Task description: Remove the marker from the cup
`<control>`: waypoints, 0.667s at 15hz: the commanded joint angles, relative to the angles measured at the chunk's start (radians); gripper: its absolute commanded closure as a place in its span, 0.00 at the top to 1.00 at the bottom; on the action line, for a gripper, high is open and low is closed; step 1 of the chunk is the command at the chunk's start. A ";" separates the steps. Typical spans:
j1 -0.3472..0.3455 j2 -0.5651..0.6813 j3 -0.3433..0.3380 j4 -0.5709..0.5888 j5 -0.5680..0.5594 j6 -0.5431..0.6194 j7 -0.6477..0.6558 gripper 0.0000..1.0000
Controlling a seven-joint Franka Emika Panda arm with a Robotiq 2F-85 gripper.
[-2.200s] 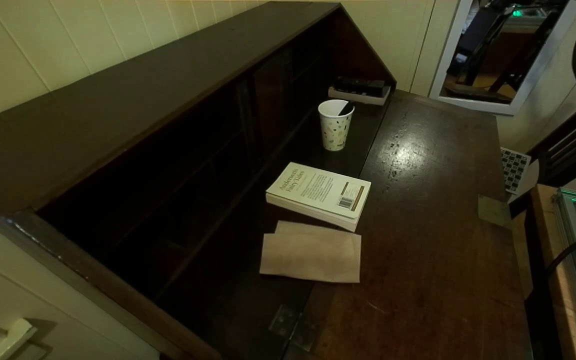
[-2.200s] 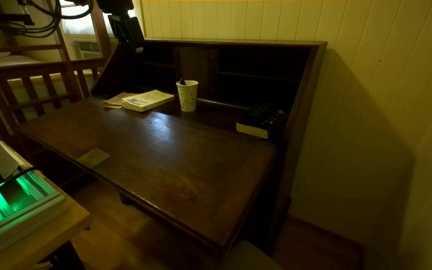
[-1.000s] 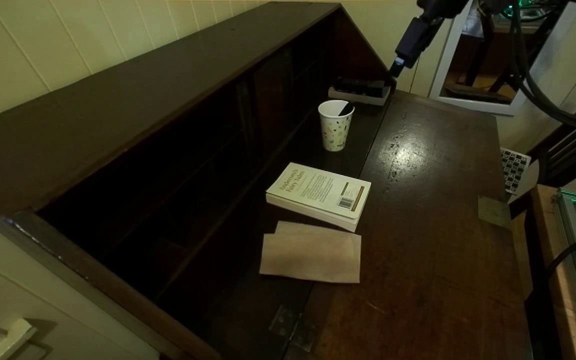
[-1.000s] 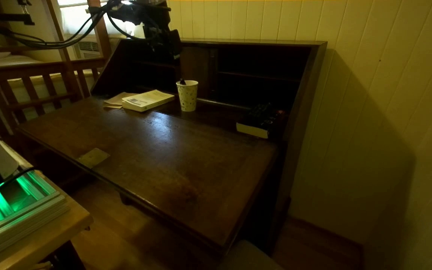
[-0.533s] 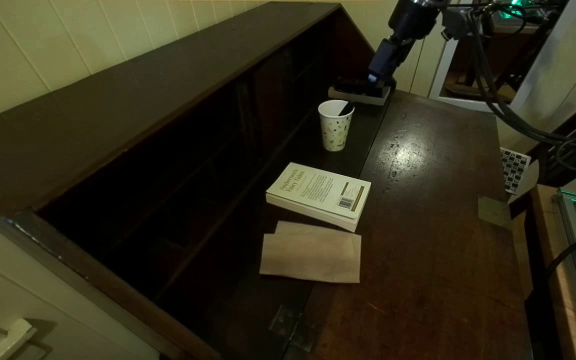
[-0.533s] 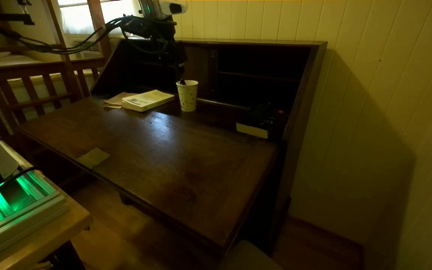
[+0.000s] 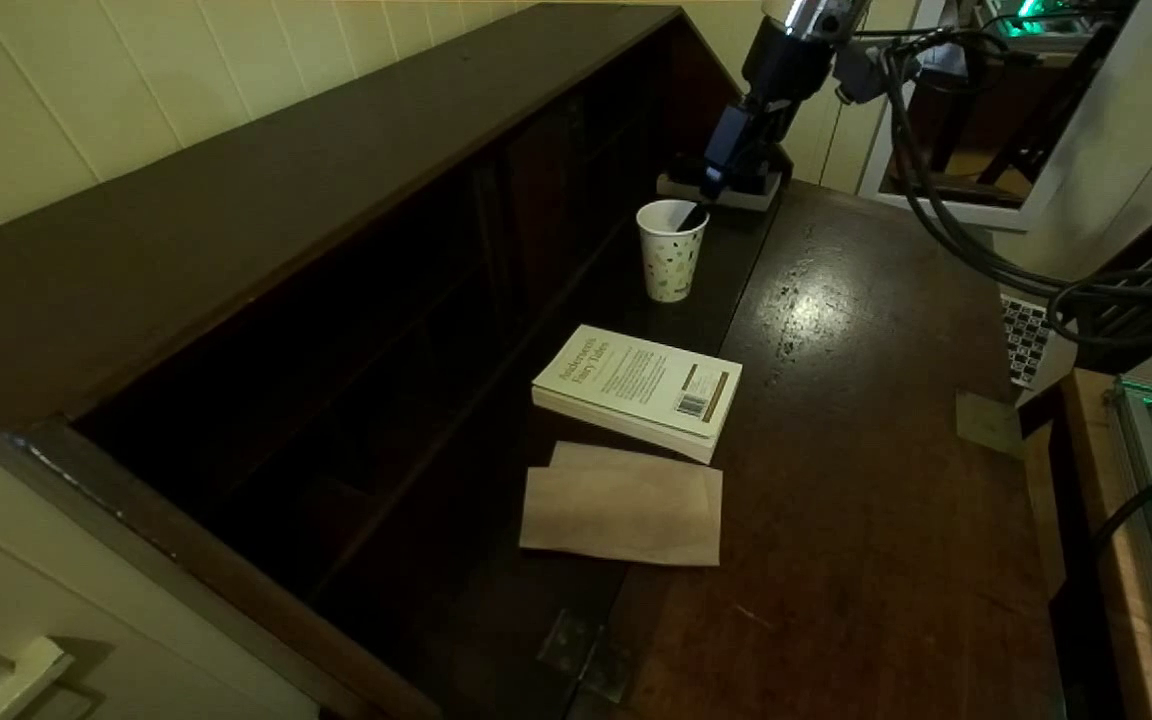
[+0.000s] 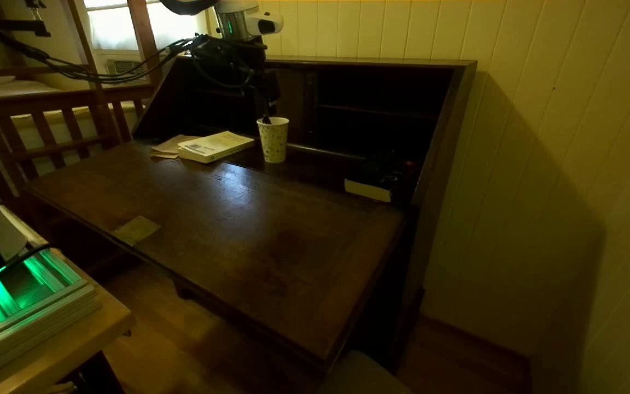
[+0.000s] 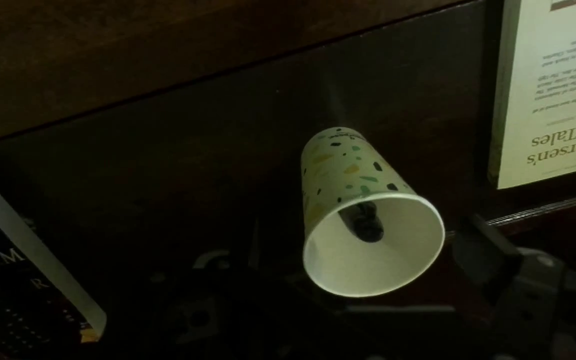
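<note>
One claw (image 7: 711, 187), jaws apart, now arrives near the marker (image 9: 363, 223) — still in its cup (image 7: 671, 265) — so gripping likely follows.

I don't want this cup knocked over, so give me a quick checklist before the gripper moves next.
1. The gripper open: ok, its fingers stand apart in the wrist view.
2. The marker inside the cup: ok, leaning to one side.
3. The cup upright: ok in both exterior views.
4. The white book apart from the cup: ok, a gap shows.
5. The fingers clear of the cup: ok, they are just above the rim.
</note>
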 commanded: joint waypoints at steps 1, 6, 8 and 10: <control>-0.029 0.049 0.042 0.050 0.025 0.000 0.024 1.00; -0.040 0.070 0.071 0.069 0.021 0.005 0.043 0.95; -0.043 0.076 0.078 0.072 0.017 0.012 0.048 0.92; -0.046 0.083 0.084 0.078 0.015 0.011 0.049 0.81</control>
